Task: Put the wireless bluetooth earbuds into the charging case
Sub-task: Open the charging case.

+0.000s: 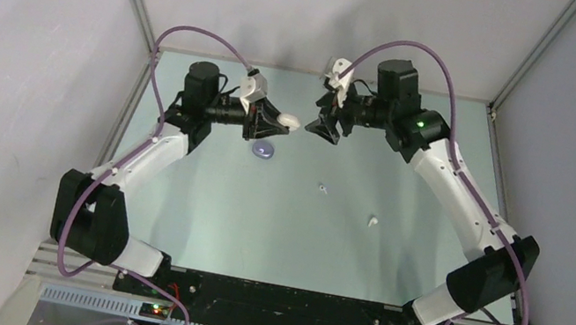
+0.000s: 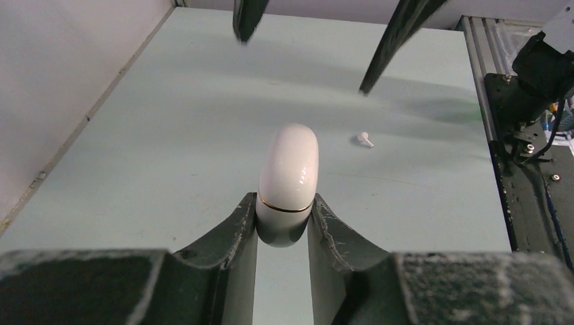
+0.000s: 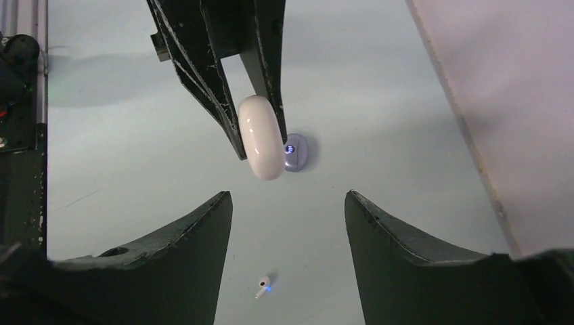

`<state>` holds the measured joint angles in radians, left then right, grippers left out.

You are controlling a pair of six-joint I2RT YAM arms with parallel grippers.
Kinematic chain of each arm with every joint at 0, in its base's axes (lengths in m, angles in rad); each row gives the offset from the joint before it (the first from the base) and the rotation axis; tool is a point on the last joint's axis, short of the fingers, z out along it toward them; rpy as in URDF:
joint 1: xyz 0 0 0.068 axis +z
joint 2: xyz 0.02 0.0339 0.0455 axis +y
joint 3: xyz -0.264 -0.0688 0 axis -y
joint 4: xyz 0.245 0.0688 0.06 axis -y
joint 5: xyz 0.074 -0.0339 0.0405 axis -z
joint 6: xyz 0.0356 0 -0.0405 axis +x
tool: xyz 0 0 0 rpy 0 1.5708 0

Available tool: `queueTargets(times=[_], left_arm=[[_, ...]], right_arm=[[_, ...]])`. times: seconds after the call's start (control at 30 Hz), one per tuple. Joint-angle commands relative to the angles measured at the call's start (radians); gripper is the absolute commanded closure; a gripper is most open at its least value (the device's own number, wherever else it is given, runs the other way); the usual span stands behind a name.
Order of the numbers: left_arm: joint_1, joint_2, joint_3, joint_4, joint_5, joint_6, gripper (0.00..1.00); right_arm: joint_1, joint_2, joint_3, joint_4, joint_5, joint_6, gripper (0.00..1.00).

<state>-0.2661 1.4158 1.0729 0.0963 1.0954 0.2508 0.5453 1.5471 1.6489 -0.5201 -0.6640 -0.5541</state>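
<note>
The left pincer is clamped on a white case, up off the tabletop. The right pincer is wide apart. A purple case and a white earbud lie below.

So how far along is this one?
Early. No earbud looks inserted. The left claw holds the white case, lid shut, above the table; the right claw is open facing it. Two white earbuds lie loose on the table, yet to go in. A purple case lies there too.
</note>
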Motion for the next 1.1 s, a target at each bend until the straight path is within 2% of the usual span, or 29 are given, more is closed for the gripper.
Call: queueTargets(times=[0.0,0.23,0.47,0.57,1.07], left_arm=[[-0.004,-0.031,-0.001,0.065,0.009,-0.035,1.00],[-0.004,-0.037,0.005,0.035,0.013,-0.006,1.00],[-0.004,-0.023,0.039,-0.065,0.020,0.107,1.00],[-0.005,-0.019,0.053,-0.116,0.023,0.151,1.00],[-0.009,-0.008,0.062,-0.127,0.026,0.164,1.00]], right_arm=[[0.019,0.071,0.035,-0.014,-0.058,-0.005,0.34],[0.038,0.155,0.106,0.025,-0.047,0.033,0.34],[0.010,0.199,0.173,0.037,-0.065,0.091,0.35],[0.002,0.197,0.171,0.047,-0.072,0.123,0.36],[-0.013,0.193,0.147,0.070,-0.049,0.149,0.37]])
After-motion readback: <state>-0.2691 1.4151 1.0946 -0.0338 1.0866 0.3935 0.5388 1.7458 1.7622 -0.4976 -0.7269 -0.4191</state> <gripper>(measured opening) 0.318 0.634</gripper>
